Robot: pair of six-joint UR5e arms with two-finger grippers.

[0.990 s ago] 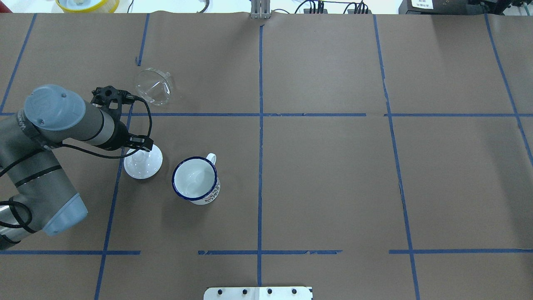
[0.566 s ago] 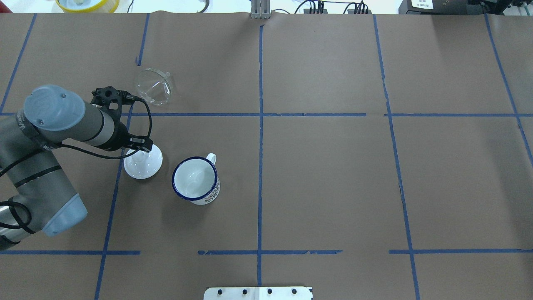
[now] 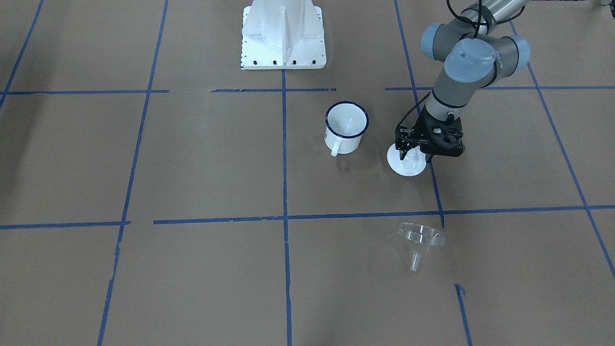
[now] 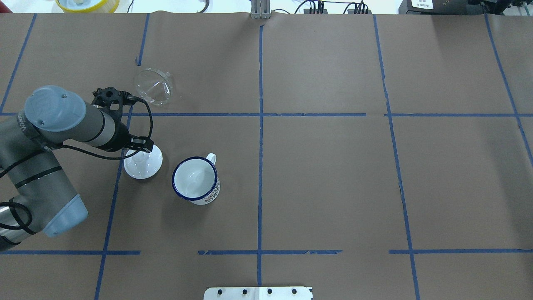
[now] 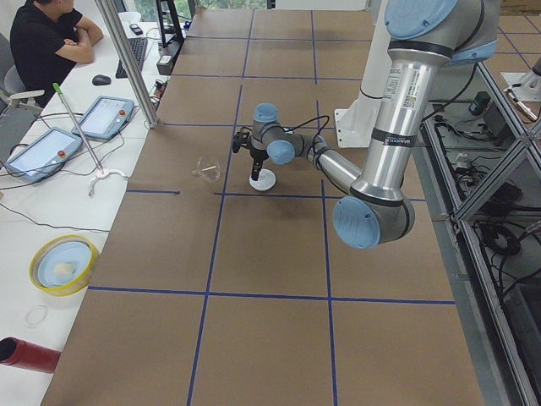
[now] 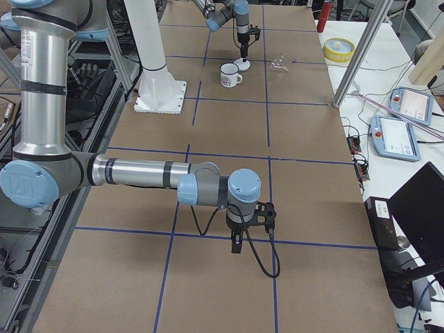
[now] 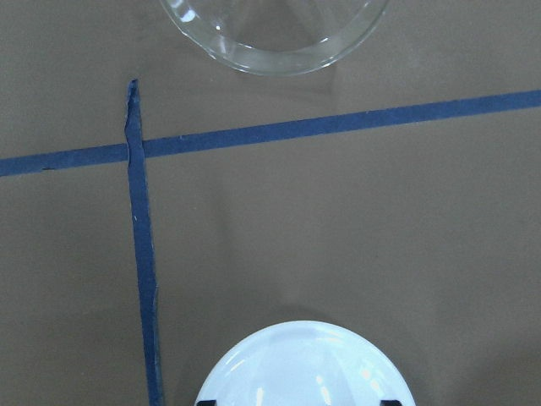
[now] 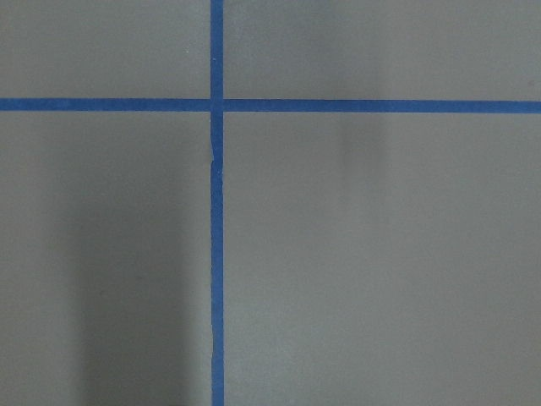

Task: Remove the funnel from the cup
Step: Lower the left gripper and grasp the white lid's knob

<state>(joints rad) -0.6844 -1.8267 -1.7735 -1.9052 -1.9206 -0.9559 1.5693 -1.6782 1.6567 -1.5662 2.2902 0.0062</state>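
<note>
The clear funnel [image 3: 420,238] lies on the table, out of the cup, with its spout toward the operators' side. It also shows in the overhead view [image 4: 154,86] and at the top of the left wrist view [image 7: 275,34]. The white cup [image 3: 346,126] with the dark blue rim stands upright and empty [image 4: 195,180]. My left gripper [image 3: 413,154] is open and points down, just over a white round lid [image 3: 408,167], its fingers either side of the knob. My right gripper [image 6: 236,244] hangs over bare table far from these; it is open.
The white lid [image 4: 143,167] sits between the cup and the funnel, to the cup's left in the overhead view. The robot's white base plate [image 3: 283,36] is behind the cup. Blue tape lines grid the brown table cover [image 4: 333,179].
The left wrist has shifted very slightly over the lid. The funnel, cup and lid have not moved.
</note>
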